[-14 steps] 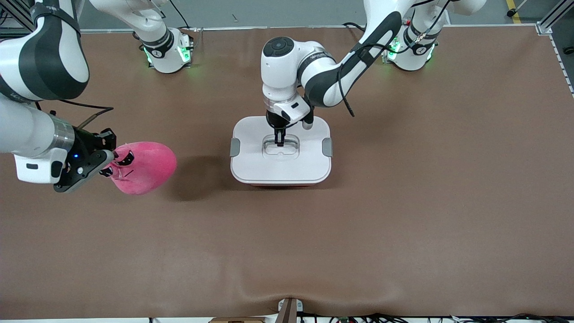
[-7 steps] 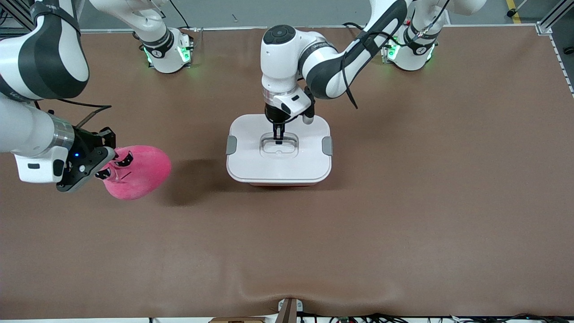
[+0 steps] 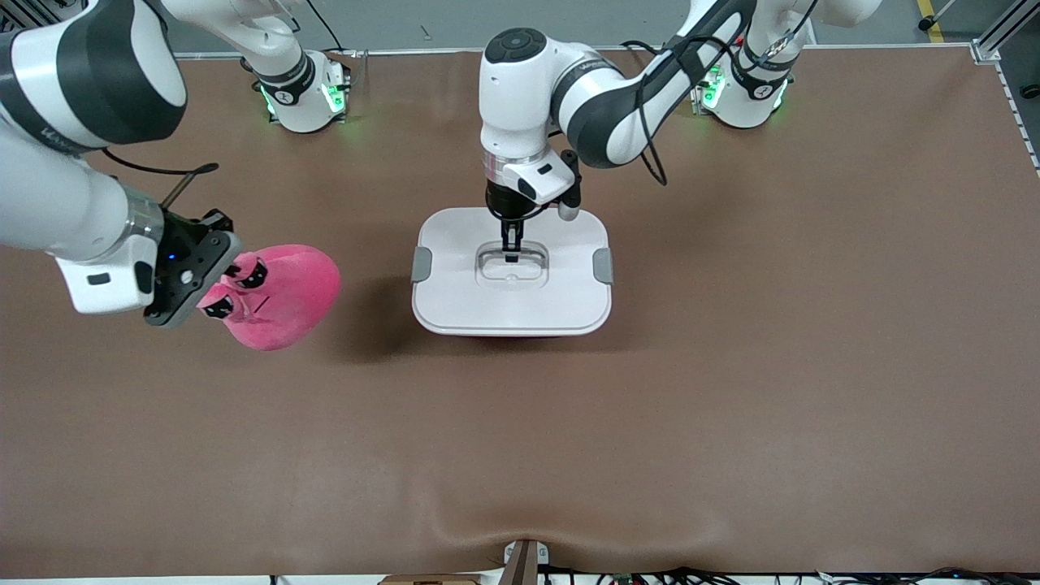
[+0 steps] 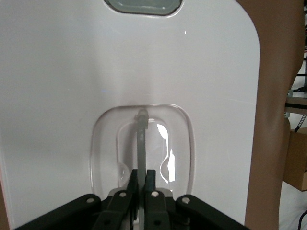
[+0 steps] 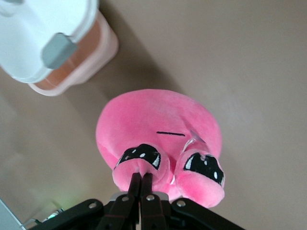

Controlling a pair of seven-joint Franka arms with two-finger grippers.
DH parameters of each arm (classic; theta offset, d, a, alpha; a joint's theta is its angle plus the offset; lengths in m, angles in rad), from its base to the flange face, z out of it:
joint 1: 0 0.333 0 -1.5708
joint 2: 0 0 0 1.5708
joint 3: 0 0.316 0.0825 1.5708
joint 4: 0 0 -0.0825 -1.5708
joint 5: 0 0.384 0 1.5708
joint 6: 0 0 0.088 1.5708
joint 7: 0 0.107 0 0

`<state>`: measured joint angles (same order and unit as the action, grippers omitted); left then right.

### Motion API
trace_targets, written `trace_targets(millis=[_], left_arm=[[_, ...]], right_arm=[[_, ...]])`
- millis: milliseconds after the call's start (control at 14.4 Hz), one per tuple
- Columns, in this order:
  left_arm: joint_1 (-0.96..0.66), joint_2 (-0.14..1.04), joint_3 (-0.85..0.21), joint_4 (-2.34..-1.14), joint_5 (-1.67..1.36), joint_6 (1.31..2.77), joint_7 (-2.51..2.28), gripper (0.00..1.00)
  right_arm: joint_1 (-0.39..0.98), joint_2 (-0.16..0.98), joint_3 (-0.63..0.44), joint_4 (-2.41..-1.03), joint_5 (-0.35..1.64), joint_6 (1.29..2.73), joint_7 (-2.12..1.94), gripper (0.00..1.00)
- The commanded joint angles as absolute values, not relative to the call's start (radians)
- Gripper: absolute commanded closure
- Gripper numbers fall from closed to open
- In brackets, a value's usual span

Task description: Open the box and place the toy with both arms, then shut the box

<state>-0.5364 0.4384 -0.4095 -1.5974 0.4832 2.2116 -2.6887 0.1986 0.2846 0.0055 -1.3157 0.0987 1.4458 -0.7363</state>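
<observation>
The box's white lid (image 3: 455, 301) hangs just above the salmon-pink tub (image 5: 91, 60), which shows only as a thin strip under the lid's edge in the front view. My left gripper (image 3: 510, 250) (image 4: 142, 173) is shut on the thin bar of the clear centre handle (image 4: 142, 139). Toward the right arm's end, the pink toy (image 3: 284, 296) (image 5: 158, 120) hangs above the table beside the box. My right gripper (image 3: 221, 288) (image 5: 142, 176) is shut on one of its dark-marked eye flaps (image 5: 139, 160).
Grey clips (image 3: 422, 264) (image 3: 602, 266) sit on the lid's two short ends. The brown table cover (image 3: 731, 390) has a raised wrinkle near the front edge. Both arm bases (image 3: 305, 93) (image 3: 743, 89) stand along the table's back edge.
The left arm has risen and the lid has come up with it, drifting slightly toward the left arm's end. The right gripper has carried the toy a little toward the box.
</observation>
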Motion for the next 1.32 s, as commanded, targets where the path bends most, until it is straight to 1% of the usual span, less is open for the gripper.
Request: trace_targets(millis=[0,208,346,415,554,692,762,969,1246], left_arm=[[-0.476,0.384,-0.413,-1.603,0.421,2.168,-2.567,1.0],[-0.427,0.371,-0.408,-1.557,0.361,2.161,-2.423,1.0],[-0.37,0.371,-0.413,-1.543,0.351,2.141,-2.328,1.0],[-0.35,0.371,-0.413,-1.528,0.333,2.14,-2.278,1.0],[-0.289,0.382,-0.41,-1.488,0.266,2.137,-2.164,1.0],[-0.233,0.383,-0.408,-1.483,0.224,2.137,-2.059,1.0],[-0.207,0.383,-0.408,-1.483,0.218,2.135,-2.01,1.0],[-0.143,0.394,-0.407,-1.482,0.199,2.108,-1.867,1.0],[-0.074,0.414,-0.403,-1.483,0.17,2.083,-1.697,1.0]], right_arm=[[0.209,0.259,0.024,-1.313,0.143,1.433,-0.775,1.0],[0.219,0.261,0.13,-1.313,0.135,1.442,-0.811,1.0],[0.251,0.265,0.172,-1.318,0.132,1.468,-0.827,1.0],[0.288,0.267,0.178,-1.319,0.127,1.489,-0.863,1.0],[0.403,0.268,0.178,-1.328,0.04,1.537,-0.907,1.0],[0.506,0.27,0.178,-1.333,-0.027,1.558,-0.907,1.0],[0.535,0.273,0.178,-1.338,-0.052,1.565,-0.908,1.0],[0.578,0.279,0.178,-1.374,-0.069,1.609,-0.983,1.0],[0.569,0.32,0.178,-1.408,-0.069,1.715,-1.123,1.0]])
